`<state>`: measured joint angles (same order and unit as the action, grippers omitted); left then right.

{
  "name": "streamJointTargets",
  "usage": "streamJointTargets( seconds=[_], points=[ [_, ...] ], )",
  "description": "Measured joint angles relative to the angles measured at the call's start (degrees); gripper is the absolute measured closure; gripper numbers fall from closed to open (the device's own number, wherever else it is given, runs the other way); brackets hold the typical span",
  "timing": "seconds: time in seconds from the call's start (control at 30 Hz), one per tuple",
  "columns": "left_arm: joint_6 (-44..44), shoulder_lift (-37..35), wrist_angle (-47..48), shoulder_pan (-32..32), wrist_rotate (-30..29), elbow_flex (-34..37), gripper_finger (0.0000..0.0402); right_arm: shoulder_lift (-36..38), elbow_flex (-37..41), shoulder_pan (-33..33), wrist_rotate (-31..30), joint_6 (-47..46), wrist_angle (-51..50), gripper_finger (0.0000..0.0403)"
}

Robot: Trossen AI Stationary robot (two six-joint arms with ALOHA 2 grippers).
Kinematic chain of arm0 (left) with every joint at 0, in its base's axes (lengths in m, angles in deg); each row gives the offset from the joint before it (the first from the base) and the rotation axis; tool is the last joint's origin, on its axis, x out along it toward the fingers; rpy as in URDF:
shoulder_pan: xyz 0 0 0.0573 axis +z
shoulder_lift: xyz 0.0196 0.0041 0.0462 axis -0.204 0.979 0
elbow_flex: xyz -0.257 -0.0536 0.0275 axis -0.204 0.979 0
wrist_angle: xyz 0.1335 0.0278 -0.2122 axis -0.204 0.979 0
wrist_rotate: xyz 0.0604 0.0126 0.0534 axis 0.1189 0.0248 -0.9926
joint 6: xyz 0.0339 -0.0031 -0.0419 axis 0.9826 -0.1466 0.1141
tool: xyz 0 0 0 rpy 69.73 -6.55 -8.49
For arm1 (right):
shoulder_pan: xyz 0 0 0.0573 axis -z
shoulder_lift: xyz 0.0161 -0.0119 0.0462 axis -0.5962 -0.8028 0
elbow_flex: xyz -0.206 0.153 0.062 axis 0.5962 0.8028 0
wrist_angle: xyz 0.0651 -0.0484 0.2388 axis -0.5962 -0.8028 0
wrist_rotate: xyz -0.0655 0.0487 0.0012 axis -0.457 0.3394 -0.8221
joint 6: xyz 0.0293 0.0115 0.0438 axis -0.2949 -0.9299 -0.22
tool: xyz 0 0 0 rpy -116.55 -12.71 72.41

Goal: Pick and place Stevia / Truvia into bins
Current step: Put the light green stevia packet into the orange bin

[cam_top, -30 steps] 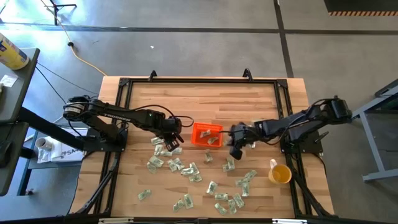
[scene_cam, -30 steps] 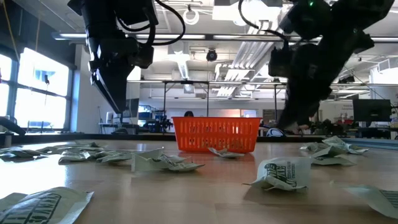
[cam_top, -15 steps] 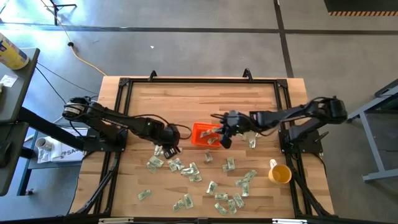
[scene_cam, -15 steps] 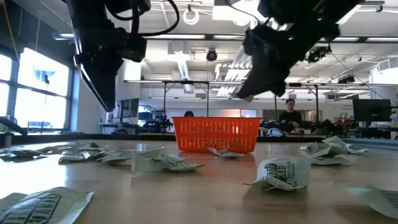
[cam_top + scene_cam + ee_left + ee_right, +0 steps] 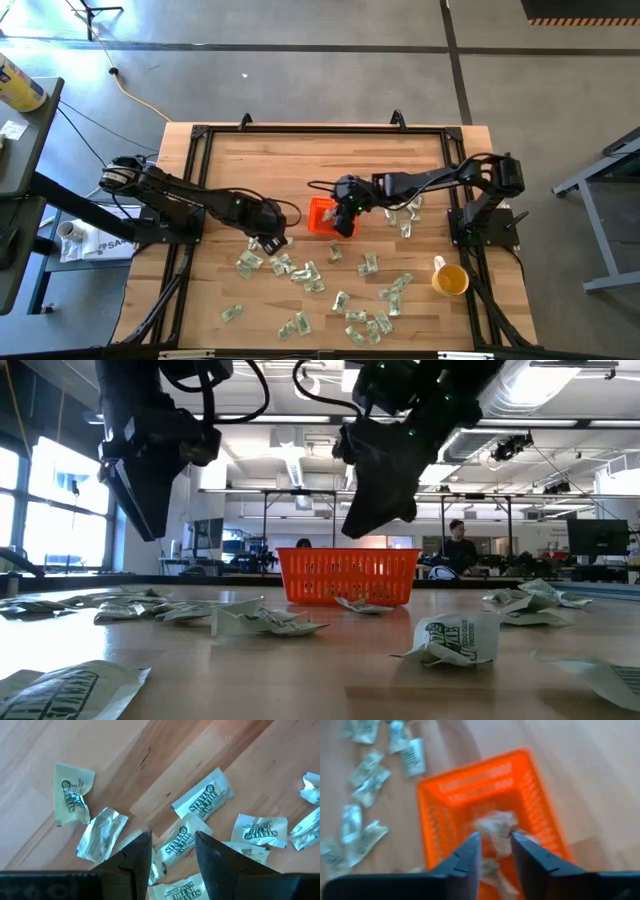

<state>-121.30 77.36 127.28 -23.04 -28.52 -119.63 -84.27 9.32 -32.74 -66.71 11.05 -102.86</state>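
The orange basket [image 5: 318,214] [image 5: 347,576] stands near the table's middle, with sachets lying in it. My right gripper [image 5: 343,216] [image 5: 495,842] hangs over the basket [image 5: 470,776], opening to release a crumpled Stevia sachet [image 5: 496,827]. Many pale green and white sachets [image 5: 300,270] lie flat on the wood in front of the basket and to its right. My left gripper [image 5: 268,238] [image 5: 172,845] hovers open, fingers pointing down, above a cluster of sachets [image 5: 182,840] left of the basket and touches none of them. My right gripper releases a crumpled sachet from between its two fingertips [image 5: 476,842], which point down from above. The sachet's upper part [image 5: 497,820] sticks out past the tips. It is lifted clear, above the basket's inside. The view is blurred, so which edge it has does not show.
A yellow cup [image 5: 450,280] stands near the table's right edge. Loose sachets [image 5: 455,640] crowd the near half of the table, and the far half is mostly bare wood [image 5: 320,160]. A black frame [image 5: 200,135] rims the table. A person [image 5: 457,545] stands in the room behind.
My right gripper has travelled toward the table's left, from right of the basket to above it, carrying the sachet. My left gripper has shifted a little toward the near-left and stayed open.
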Motion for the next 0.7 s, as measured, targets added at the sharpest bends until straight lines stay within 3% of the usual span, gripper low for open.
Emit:
streamJointTargets(
  seconds=[0.2, 0.33, 0.53, 0.7],
  points=[
    [-0.4, 0.0, 3.8, 1.4, -7.2, 0.0, 0.0218, 1.3, -3.6, 0.0, -7.2, 2.3, -8.5, 0.0201],
    [-0.2, 0.0, 11.1, 6.0, -7.6, 0.0, 0.0218, 2.9, -3.8, -0.1, -9.3, 1.2, -12.8, 0.0157],
    [8.7, 0.0, 11.5, 15.4, -7.2, 1.6, 0.0218, 5.7, -3.8, -1.1, -13.9, -1.4, -21.9, 0.0139],
    [17.1, 0.2, 5.6, 21.5, 0.1, 5.4, 0.0218, 8.2, -3.8, -1.3, -16.2, -4.2, -27.9, 0.0138]
  ],
)
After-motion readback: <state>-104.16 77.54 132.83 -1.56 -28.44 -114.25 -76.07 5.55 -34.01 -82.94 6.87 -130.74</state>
